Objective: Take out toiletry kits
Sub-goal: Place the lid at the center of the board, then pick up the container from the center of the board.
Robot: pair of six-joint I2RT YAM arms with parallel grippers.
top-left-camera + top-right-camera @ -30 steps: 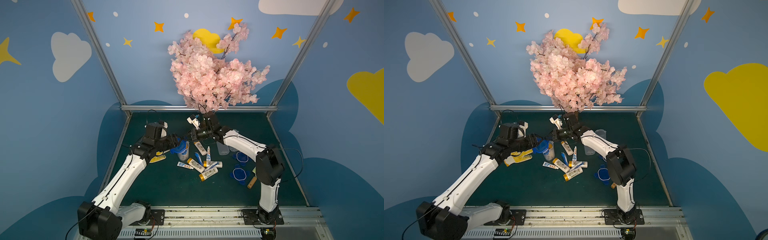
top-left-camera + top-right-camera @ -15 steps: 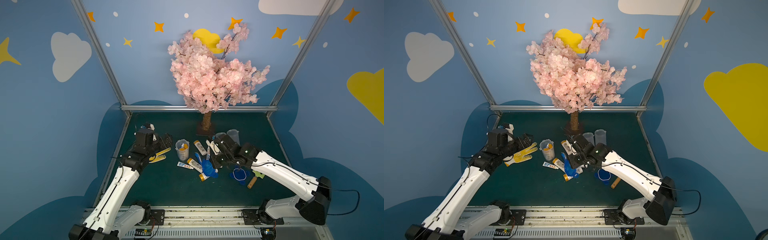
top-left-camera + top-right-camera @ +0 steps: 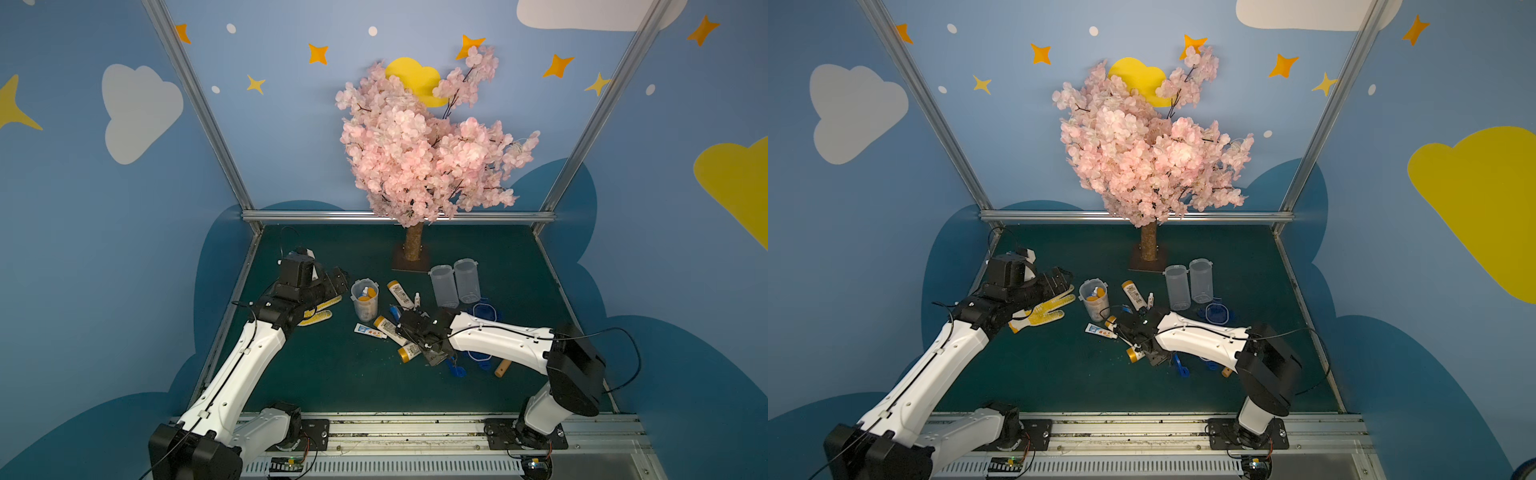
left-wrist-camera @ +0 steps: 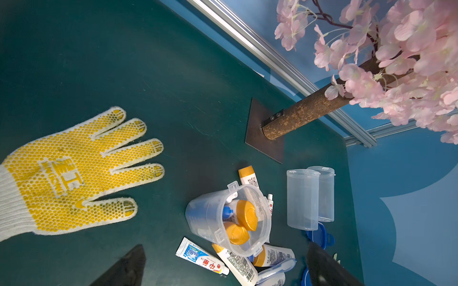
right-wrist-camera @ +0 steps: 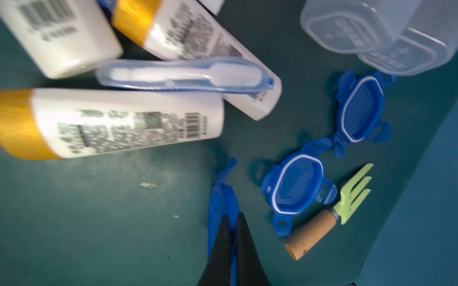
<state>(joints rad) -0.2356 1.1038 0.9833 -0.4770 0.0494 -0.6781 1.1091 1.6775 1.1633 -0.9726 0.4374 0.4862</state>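
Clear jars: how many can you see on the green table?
3. Two empty jars stand side by side near the tree trunk. A third jar, nearer the yellow glove, has orange-capped bottles inside. None looks hidden.

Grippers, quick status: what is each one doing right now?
Left gripper: open, holding nothing.
Right gripper: shut, pinching a blue lid by its edge.

Bare mat nearside; bottles, jars, trunk beyond.
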